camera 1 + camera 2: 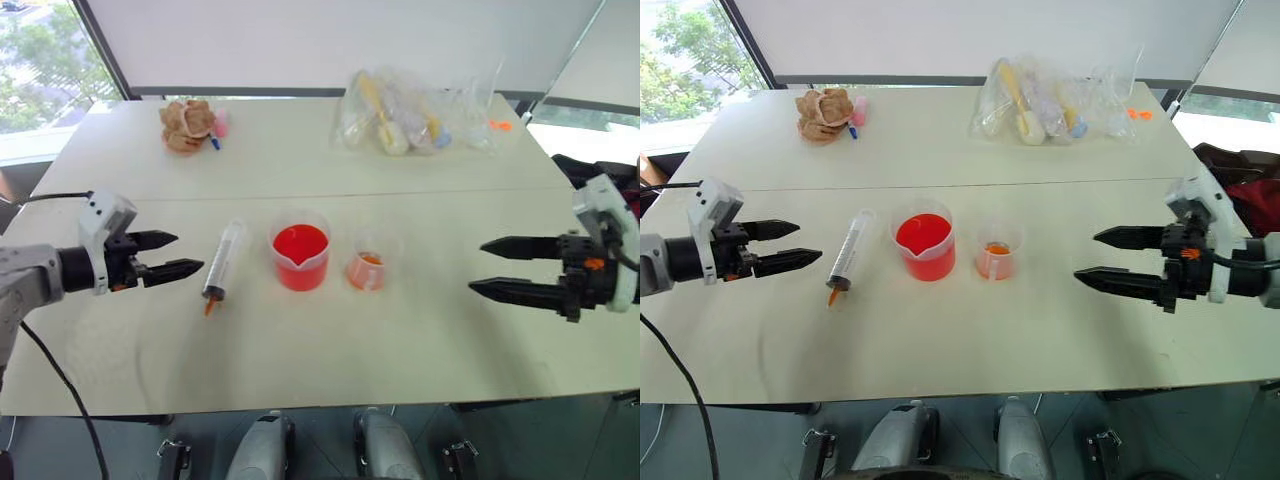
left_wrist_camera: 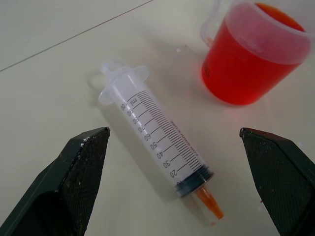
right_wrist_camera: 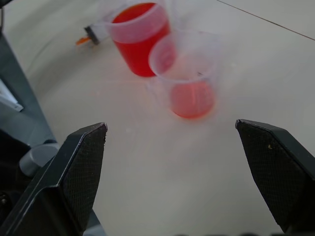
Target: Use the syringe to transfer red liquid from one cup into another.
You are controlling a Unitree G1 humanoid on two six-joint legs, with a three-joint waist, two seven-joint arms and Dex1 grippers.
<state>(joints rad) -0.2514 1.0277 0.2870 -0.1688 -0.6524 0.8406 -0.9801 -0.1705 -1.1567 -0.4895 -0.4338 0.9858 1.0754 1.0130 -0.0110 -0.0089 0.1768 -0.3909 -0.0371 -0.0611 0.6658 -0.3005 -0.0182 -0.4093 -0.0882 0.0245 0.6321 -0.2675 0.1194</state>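
The clear syringe (image 1: 222, 262) lies flat on the white table, its orange tip (image 2: 210, 205) toward the near edge. Just right of it stands the larger spouted beaker (image 1: 300, 257) full of bright red liquid (image 2: 241, 69). The smaller cup (image 1: 367, 268), holding a little pale orange liquid, stands right of the beaker. My left gripper (image 1: 178, 254) hovers open just left of the syringe, pointing at it, nothing between its fingers. My right gripper (image 1: 478, 266) hangs open well to the right of the small cup, aimed toward it.
At the table's far side lie a clear plastic bag of items (image 1: 415, 115) and a brown crumpled object with small pink and blue things (image 1: 190, 124). A seam (image 1: 300, 193) runs across the tabletop behind the cups. A black cable (image 1: 50, 370) trails from my left arm.
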